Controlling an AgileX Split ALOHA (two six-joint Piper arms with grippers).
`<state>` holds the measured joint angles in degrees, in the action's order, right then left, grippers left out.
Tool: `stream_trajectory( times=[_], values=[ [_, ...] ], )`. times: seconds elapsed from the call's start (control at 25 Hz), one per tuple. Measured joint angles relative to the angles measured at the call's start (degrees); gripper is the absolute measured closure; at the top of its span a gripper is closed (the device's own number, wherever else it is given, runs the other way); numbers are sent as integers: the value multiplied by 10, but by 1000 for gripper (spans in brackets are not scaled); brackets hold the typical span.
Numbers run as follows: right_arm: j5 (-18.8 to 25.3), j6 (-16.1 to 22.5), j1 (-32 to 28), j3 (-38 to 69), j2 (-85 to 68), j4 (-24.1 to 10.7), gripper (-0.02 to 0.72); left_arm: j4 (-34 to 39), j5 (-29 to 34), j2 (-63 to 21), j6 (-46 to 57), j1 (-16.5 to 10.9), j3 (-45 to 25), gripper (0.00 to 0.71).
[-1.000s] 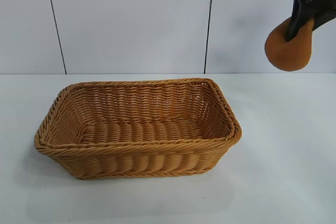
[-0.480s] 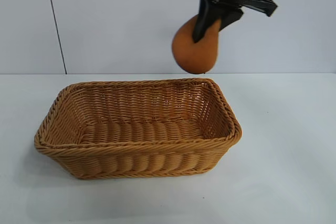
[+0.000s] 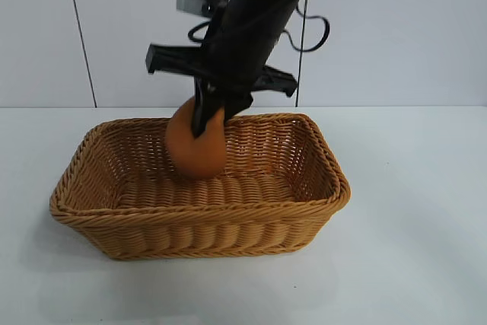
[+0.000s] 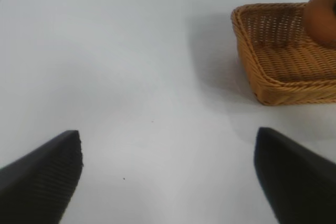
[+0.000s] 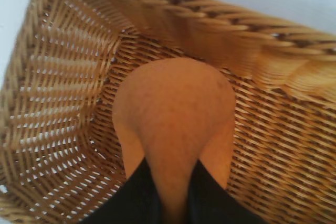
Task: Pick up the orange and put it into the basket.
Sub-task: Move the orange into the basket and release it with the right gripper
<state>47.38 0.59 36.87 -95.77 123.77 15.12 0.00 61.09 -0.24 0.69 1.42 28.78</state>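
Note:
The orange (image 3: 196,146) hangs by its knobby top from my right gripper (image 3: 207,118), which is shut on it. It hangs inside the tan wicker basket (image 3: 228,222), over the basket's middle, and I cannot tell if it touches the floor. In the right wrist view the orange (image 5: 176,114) fills the middle, pinched between the black fingers (image 5: 131,195), with the basket's wall (image 5: 247,35) behind it. My left gripper (image 4: 168,174) is open and empty over bare table, well away from the basket (image 4: 283,61); the orange (image 4: 321,9) shows there too.
The basket stands on a white table (image 3: 411,249) with a tiled white wall behind. The right arm (image 3: 262,13) comes down steeply from above over the basket's far rim.
The right gripper has carried the orange from high at the right, leftwards and down, until it hangs inside the basket. The basket has not moved.

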Motion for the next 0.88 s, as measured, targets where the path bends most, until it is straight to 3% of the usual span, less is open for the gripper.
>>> stream_trajectory(
  times=[0.32,0.44,0.56,0.6,0.68,0.88],
  values=[
    [0,26,5,-4,35,-3,673,0,0,0,0,0,0,76],
    [5,27,5,-4,30,-10,516,0,0,0,0,0,0,76],
    [19,26,5,-4,19,-18,170,0,0,0,0,0,0,76],
    [24,26,5,-4,15,-23,105,0,0,0,0,0,0,76],
    [35,26,5,-4,2,-37,46,0,0,0,0,0,0,76],
    [66,25,5,-10,-43,-73,15,0,0,0,0,0,0,76]
  ],
)
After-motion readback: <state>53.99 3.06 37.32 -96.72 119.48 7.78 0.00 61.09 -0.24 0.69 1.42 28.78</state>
